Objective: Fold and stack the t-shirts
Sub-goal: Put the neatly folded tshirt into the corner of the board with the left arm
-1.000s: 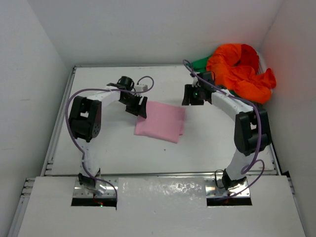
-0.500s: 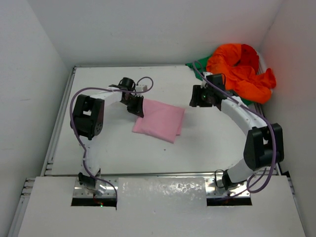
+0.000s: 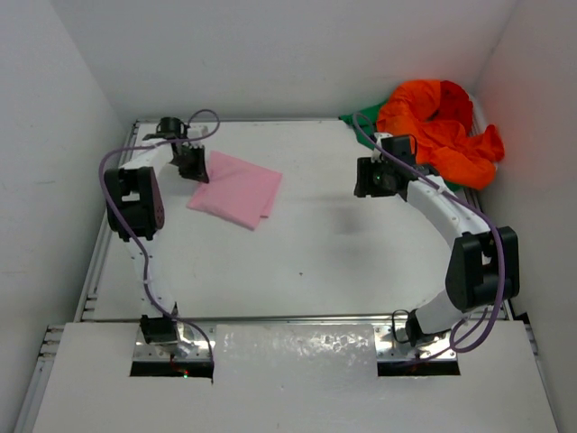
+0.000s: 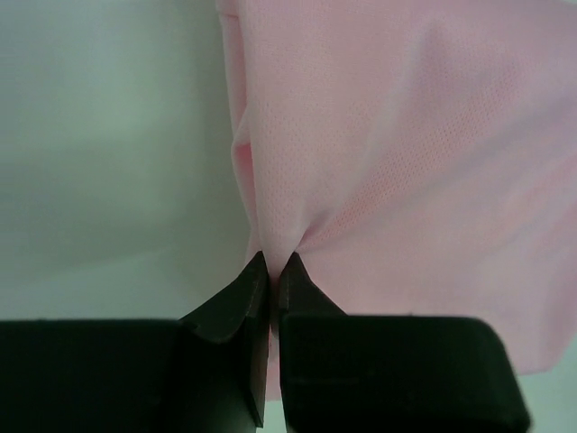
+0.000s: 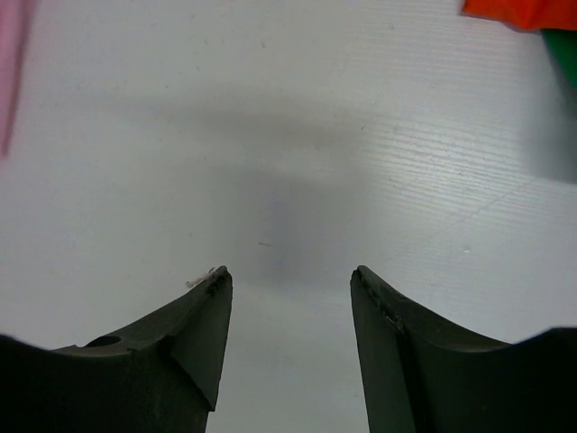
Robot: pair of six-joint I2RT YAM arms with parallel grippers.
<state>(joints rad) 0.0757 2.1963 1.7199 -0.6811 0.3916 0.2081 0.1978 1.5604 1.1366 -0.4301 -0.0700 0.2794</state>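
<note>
A folded pink t-shirt (image 3: pixel 236 188) lies at the back left of the table. My left gripper (image 3: pixel 192 166) is shut on its left edge; in the left wrist view the pink cloth (image 4: pixel 397 162) bunches into the pinched jaws of that gripper (image 4: pixel 272 262). My right gripper (image 3: pixel 368 177) hovers open over bare table at the back right, with nothing between its fingers (image 5: pixel 203 311). A crumpled bright orange t-shirt (image 3: pixel 442 126) is heaped in the back right corner, and a green t-shirt (image 3: pixel 364 116) pokes out from under its left side. The red one I cannot make out.
White walls close in the table on the left, back and right. A metal rail (image 3: pixel 108 225) runs along the left side. The right wrist view shows an orange corner (image 5: pixel 523 11) and a pink sliver (image 5: pixel 11 72) at its edges.
My left gripper shut on the pink t-shirt's edge and dragged it toward the back left of the table. The right arm drew a little right, its jaws still open.
</note>
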